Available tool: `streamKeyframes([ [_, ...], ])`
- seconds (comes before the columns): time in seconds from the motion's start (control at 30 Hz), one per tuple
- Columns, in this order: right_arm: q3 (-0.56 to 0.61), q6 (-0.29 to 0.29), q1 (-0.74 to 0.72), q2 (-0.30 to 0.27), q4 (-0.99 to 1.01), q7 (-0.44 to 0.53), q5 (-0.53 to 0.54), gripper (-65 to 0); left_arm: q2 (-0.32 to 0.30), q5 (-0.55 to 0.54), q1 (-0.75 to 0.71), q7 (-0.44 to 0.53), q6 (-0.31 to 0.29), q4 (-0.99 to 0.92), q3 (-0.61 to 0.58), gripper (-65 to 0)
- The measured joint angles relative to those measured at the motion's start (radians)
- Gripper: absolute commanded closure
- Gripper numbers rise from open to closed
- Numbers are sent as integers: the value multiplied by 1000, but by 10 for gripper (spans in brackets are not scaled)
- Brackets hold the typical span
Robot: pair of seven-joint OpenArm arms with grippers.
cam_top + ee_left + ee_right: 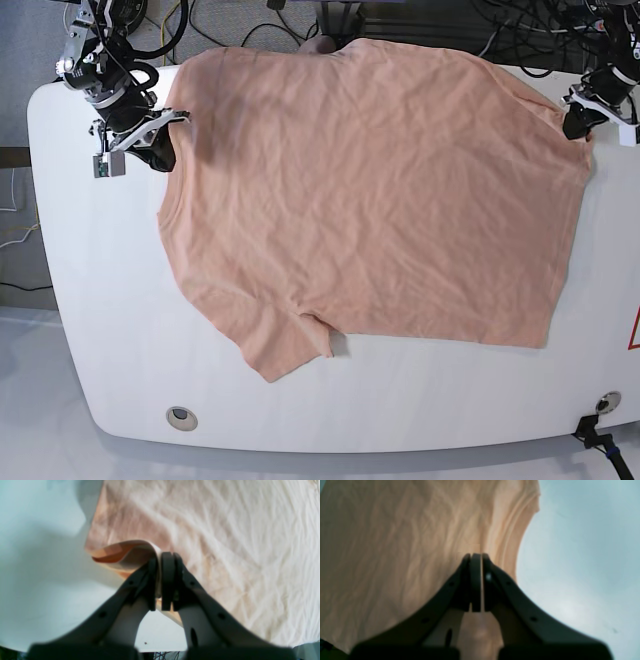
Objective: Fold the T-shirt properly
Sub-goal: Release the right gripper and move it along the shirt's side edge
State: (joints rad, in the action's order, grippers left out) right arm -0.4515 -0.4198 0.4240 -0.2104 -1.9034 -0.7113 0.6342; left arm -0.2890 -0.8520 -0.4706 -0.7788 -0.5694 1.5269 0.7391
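You have the left tool clenched on a T-shirt (pixel 370 190) edge and the right tool empty; next, grip the T-shirt's edge with the right tool for the first fold.

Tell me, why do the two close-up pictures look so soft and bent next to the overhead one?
Left wrist view: blurred and washed out, the T-shirt almost white under glare, the left gripper a soft dark shape. Right wrist view: hazy too, the T-shirt's edge bowed, the right gripper out of focus. Base view: sharp and evenly lit.
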Motion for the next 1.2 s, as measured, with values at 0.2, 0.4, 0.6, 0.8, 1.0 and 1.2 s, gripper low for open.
streamKeyframes([
  [0.2, 0, 0, -89, 0, 53, 3, 2, -239, 0, 0, 0, 0, 0, 0, 0, -19],
  [0.4, 0, -6, -217, -3, 202, 0, 1, -353, 0, 3, 1, 0, 0, 0, -1, -19],
  [0.6, 3, -3, -367, -70, 412, 2, -1, -351, 0, 3, 3, 0, 0, 0, -2, -19],
  [0.8, 5, -3, -469, -128, 630, 11, -1, -351, 0, 6, 3, 0, 0, 0, -2, -19],
  [1.0, 6, -7, -473, -122, 689, 19, 5, -351, 0, 6, 3, 0, 0, 0, -3, -19],
  [1.2, 88, -15, -476, -103, 687, 41, 24, -350, 0, 6, 5, 0, 1, 0, -3, -19],
])
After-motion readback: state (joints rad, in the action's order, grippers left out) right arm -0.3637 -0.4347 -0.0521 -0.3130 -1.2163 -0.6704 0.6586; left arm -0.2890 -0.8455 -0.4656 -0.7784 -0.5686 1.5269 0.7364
